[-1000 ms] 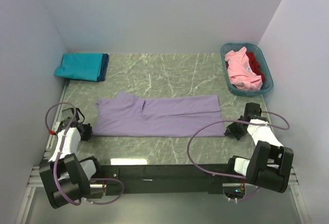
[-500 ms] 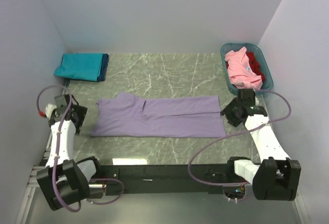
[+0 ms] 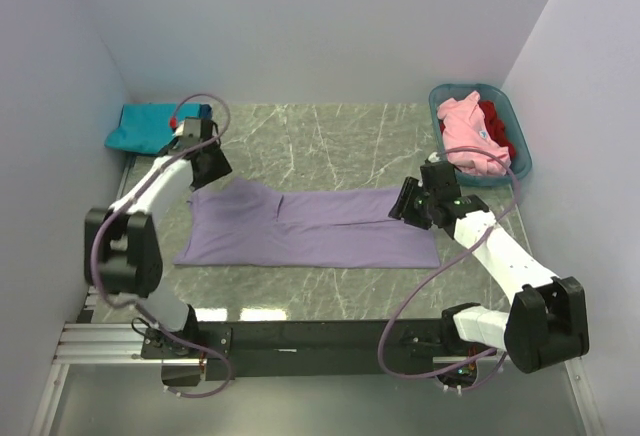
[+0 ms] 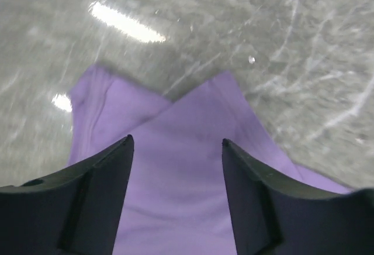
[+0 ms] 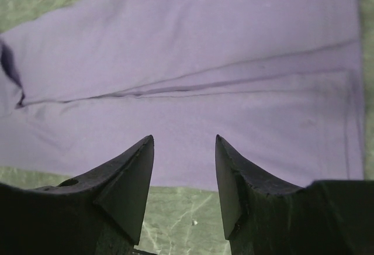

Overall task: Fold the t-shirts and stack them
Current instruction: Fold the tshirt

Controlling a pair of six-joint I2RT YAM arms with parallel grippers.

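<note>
Left gripper [image 4: 175,145] gaping, reaching over lavender t-shirt [image 3: 310,228] | right gripper [image 5: 184,141] gaping, angled over it

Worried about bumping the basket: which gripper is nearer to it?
Right. The right gripper hovers over the right end of the lavender shirt, just short of the basket; the left gripper is across the table, beside the folded teal shirt.

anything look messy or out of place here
Mostly tidy. The lavender-purple cloth t-shirt lies in a long strip, but its left end is uneven: a flap pokes out toward the far side. The pink t-shirt sits crumpled in the teal-blue plastic basket.
</note>
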